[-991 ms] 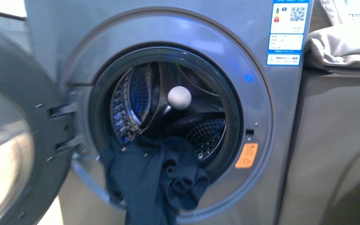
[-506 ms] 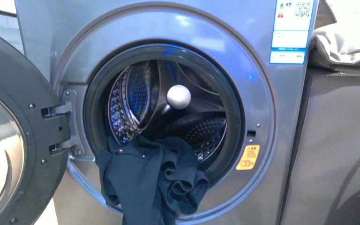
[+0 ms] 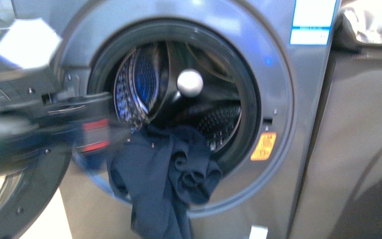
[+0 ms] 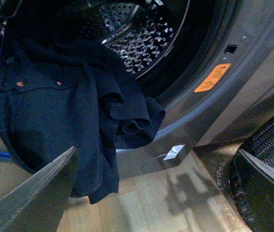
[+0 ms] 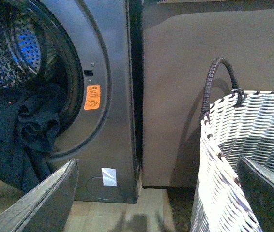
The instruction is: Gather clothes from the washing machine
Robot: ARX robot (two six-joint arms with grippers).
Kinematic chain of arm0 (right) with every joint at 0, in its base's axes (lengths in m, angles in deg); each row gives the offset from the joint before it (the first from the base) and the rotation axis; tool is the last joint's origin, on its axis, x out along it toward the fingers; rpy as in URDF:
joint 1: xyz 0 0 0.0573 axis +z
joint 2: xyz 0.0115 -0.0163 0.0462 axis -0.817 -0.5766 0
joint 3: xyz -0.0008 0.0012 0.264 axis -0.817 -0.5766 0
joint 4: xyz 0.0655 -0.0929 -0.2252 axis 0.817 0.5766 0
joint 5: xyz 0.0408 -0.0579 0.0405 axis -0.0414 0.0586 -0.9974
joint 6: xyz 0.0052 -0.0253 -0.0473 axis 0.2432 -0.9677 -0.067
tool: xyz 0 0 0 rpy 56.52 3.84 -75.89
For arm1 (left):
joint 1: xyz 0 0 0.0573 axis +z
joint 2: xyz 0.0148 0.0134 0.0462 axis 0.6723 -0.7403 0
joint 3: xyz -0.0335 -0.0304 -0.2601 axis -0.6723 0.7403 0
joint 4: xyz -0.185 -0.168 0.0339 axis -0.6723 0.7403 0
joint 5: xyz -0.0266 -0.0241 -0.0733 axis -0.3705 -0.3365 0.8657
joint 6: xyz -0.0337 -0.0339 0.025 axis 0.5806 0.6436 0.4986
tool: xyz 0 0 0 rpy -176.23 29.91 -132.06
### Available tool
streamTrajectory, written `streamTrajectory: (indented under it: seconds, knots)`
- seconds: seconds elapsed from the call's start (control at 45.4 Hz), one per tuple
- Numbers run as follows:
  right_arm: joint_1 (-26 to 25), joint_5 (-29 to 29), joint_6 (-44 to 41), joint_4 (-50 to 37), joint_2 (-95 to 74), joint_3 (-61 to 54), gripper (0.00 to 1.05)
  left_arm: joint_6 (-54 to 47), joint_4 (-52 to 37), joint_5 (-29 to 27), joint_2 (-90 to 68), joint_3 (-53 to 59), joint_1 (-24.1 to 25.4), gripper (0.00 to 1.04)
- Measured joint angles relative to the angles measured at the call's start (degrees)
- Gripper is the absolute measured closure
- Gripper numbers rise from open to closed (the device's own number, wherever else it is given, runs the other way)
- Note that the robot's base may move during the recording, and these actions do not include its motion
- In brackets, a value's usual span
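The grey washing machine (image 3: 278, 99) stands with its door (image 3: 10, 164) swung open to the left. The dark navy clothes (image 3: 164, 179) hang limp out of the drum opening, over the lower rim. My left gripper (image 3: 97, 132) shows blurred at the left of the opening, just left of the clothes. In the left wrist view the clothes (image 4: 64, 111) lie ahead of the open, empty gripper (image 4: 151, 193). In the right wrist view my right gripper (image 5: 156, 198) is open and empty, low, between the washing machine (image 5: 113, 96) and a basket, with the clothes (image 5: 25, 135) off to one side.
A white ball (image 3: 189, 82) sits inside the steel drum. A grey-and-white woven basket (image 5: 243, 145) with a dark handle stands on the wooden floor right of the machine, and its edge shows in the left wrist view (image 4: 272, 145). A grey cabinet (image 3: 358, 149) adjoins the machine.
My left arm has come into the front view from the left, blurred by motion, and reached the drum opening. The front view has shifted. The clothes hang as before.
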Motion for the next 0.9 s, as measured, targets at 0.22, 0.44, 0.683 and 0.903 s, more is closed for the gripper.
streamTrajectory:
  seconds: [0.22,0.44,0.683,0.903]
  knots:
    - [0.00,0.00,0.00,0.00,0.00,0.00,0.07,-0.83,2.01,-2.73,-12.46,-11.43,0.50,0.07]
    - [-0.02,0.00,0.00,0.00,0.00,0.00,0.07,-3.06,5.49,-4.94,-24.11,-23.04,1.90,0.07]
    - [-0.02,0.00,0.00,-0.02,0.00,0.00,0.07,-5.27,9.01,-7.10,-30.10,-32.06,2.25,0.07]
    - [0.00,0.00,0.00,0.00,0.00,0.00,0.07,-7.91,12.94,-8.63,-33.88,-39.43,2.25,0.07]
